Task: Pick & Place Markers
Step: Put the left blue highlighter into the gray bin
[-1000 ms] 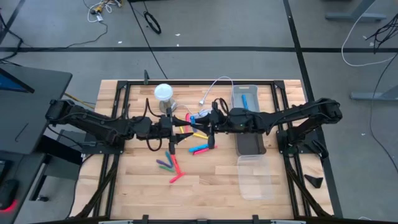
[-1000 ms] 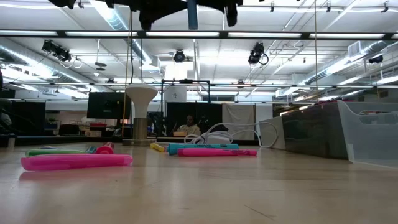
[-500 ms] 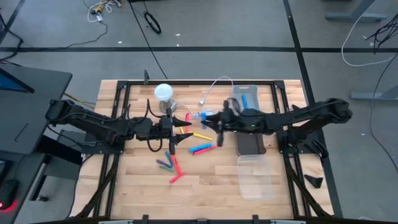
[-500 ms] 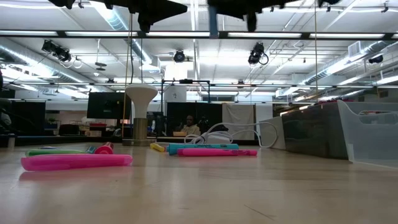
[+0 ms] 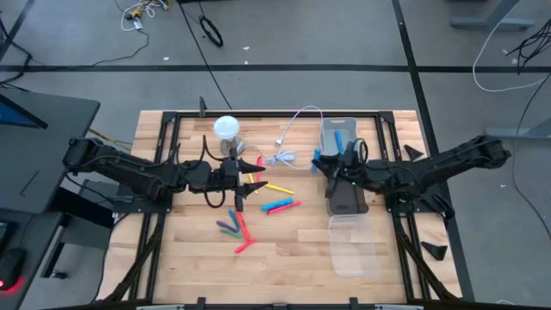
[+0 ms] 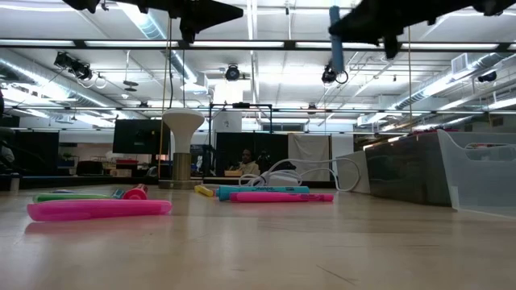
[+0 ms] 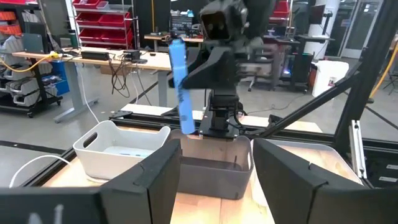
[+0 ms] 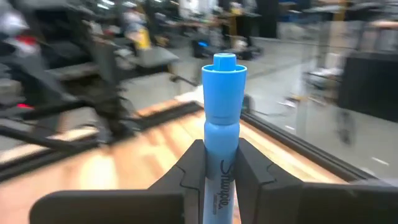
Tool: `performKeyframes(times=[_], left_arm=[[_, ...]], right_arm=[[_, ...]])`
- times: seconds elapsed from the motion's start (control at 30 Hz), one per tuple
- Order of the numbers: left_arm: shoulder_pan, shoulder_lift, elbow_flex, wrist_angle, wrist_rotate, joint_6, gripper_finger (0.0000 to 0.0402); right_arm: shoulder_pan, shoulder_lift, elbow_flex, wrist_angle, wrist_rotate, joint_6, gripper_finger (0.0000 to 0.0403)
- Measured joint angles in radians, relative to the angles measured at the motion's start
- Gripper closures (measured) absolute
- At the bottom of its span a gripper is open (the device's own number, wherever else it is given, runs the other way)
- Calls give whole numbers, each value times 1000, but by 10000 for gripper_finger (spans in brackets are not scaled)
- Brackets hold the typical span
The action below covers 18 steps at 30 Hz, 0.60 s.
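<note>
My right gripper is shut on a blue marker and hangs above the table's middle, just left of the bins; in the low view the marker hangs upright from it. My left gripper hovers open over the loose markers. Yellow, pink and blue, green and purple and pink markers lie flat on the wood. Another blue marker lies in the clear bin. My right gripper pinches the blue marker's barrel between its two fingers. The fingers point nearly level, and the marker stands upright across them. Its cap end sticks out above the fingers. The marker is lifted clear and hangs nearly upright.
A clear bin, a dark bin and a clear tray line the table's right side. A white dome-shaped stand and a white cable sit near the far edge. Bare wood lies at the near side.
My right gripper has carried the blue marker toward the table's right, from above the marker pile to beside the bins, staying shut on it. The markers on the table have not moved.
</note>
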Motion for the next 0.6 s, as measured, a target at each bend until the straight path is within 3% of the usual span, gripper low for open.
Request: performKeyframes(times=[0.33,0.47,0.6], left_arm=[[0,0,0,-8,0,0,193],[0,0,0,-9,0,-1,193],[0,0,0,-10,0,0,193]], right_arm=[[105,-89,-68,-162,357,146,357],[139,-122,-114,-183,440,204,357],[146,-133,-137,-183,458,238,357]])
